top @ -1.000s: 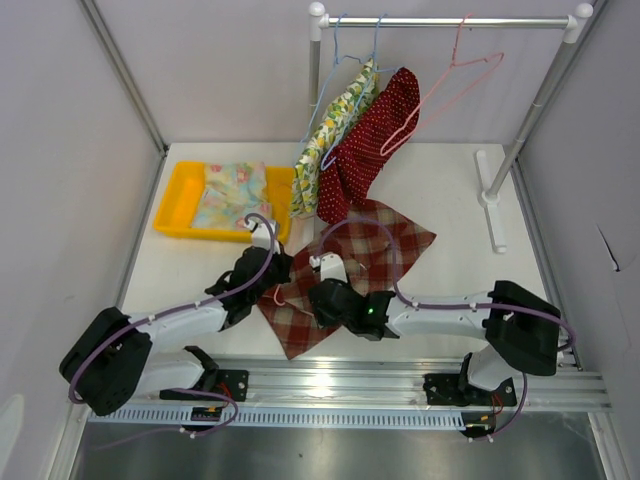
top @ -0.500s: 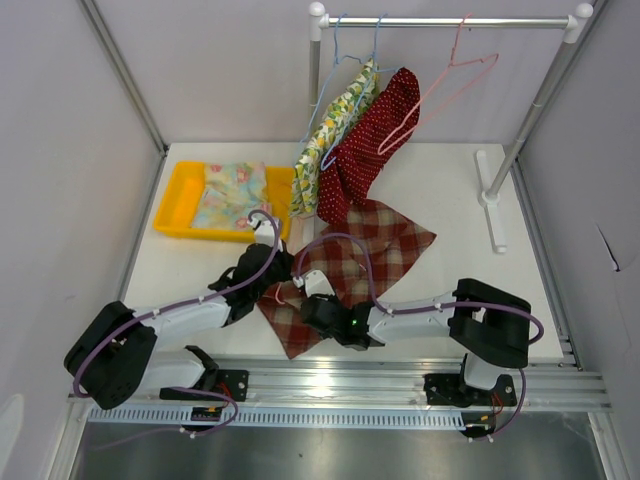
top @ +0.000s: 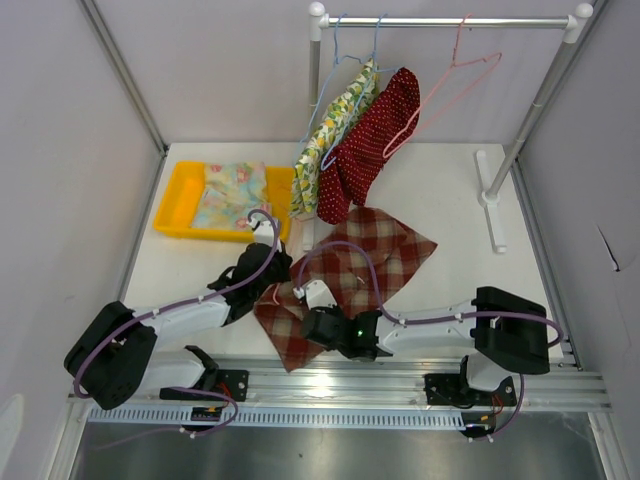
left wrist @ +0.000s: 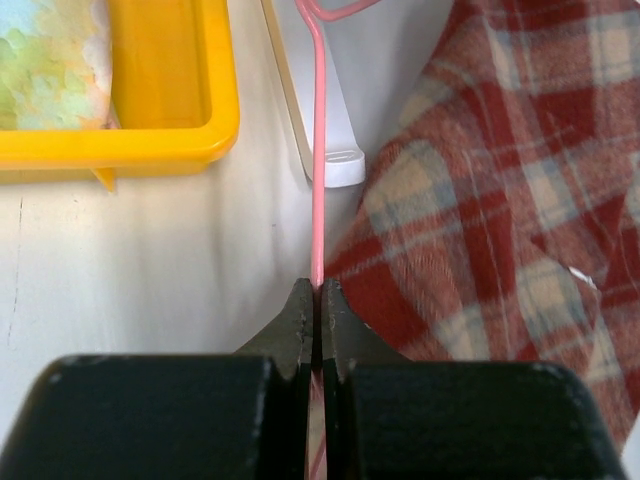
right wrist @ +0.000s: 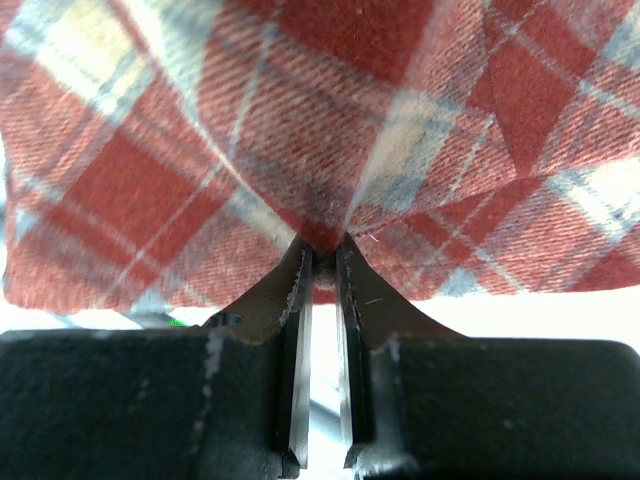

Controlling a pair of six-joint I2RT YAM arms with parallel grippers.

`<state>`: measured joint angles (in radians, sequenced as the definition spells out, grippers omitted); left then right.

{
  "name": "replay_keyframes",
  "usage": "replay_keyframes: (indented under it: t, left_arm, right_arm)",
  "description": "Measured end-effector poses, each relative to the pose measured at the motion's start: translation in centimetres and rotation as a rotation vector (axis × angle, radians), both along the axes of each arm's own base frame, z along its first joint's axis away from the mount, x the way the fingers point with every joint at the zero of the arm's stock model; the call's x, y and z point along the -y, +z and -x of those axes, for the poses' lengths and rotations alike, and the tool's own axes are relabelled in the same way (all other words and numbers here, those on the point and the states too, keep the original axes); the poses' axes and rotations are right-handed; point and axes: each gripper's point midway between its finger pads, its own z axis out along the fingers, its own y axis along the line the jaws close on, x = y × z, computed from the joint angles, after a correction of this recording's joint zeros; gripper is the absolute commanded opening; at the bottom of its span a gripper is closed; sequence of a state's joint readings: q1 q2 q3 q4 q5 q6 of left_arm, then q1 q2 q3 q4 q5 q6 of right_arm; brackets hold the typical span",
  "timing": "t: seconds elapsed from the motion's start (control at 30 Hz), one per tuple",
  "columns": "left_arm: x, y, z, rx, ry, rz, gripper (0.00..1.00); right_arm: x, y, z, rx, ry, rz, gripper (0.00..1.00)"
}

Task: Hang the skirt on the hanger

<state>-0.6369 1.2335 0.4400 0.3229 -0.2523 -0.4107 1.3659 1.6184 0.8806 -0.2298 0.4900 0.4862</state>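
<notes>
The skirt point(top: 365, 262) is a red plaid cloth spread flat on the white table, in front of the clothes rack. My left gripper point(top: 270, 270) sits at the skirt's left edge, shut on the thin pink wire of the hanger point(left wrist: 318, 150). In the left wrist view point(left wrist: 318, 286) the wire runs straight ahead from the closed tips, beside the plaid skirt point(left wrist: 500, 200). My right gripper point(top: 306, 297) is at the skirt's near left part, shut on a pinched fold of the fabric. In the right wrist view point(right wrist: 320, 256) the plaid skirt point(right wrist: 300, 130) bunches up between the tips.
A yellow tray point(top: 178, 190) with a folded floral cloth point(top: 232, 192) stands at the back left. The rack point(top: 450, 20) carries blue hangers, a yellow floral garment point(top: 335, 125), a red dotted garment point(top: 365, 150) and a spare pink hanger point(top: 450, 85). Its white foot point(left wrist: 335, 165) lies just ahead of my left gripper.
The right gripper has closed on the skirt and drawn back toward the near edge, pulling the skirt's near corner with it. The left gripper has stayed shut on the hanger.
</notes>
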Motion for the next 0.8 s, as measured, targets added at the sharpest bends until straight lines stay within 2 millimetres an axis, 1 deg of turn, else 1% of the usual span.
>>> replay_keyframes:
  t: [0.07,0.17,0.3,0.5,0.6,0.7,0.8]
  left_arm:
    - [-0.1,-0.2,0.1,-0.007,0.002,-0.004,0.00]
    - [-0.4,-0.8,0.4,-0.035,0.018,-0.013,0.00]
    - [-1.1,-1.8,0.8,-0.083,0.068,-0.012,0.00]
    - [-1.9,-2.3,1.6,-0.105,0.129,0.033,0.00]
    - [-2.3,-2.0,1.9,-0.097,0.156,0.056,0.00]
    - [-2.4,-1.6,2.2,-0.083,0.171,0.067,0.00]
    - [-2.4,-1.6,2.6,-0.080,0.184,0.053,0.00]
  right_arm:
    - [-0.1,0.4,1.2,-0.014,0.015,-0.010,0.00]
    - [0.0,0.4,2.6,-0.035,0.026,-0.005,0.00]
    - [0.5,0.5,3.7,-0.059,0.027,0.002,0.00]
    - [1.6,1.3,3.9,-0.079,-0.001,0.006,0.00]
    - [2.3,1.6,3.5,-0.095,-0.026,-0.003,0.00]
    - [3.3,1.9,3.0,-0.110,-0.052,-0.017,0.00]
    - [3.9,2.2,2.8,-0.119,-0.064,-0.023,0.00]
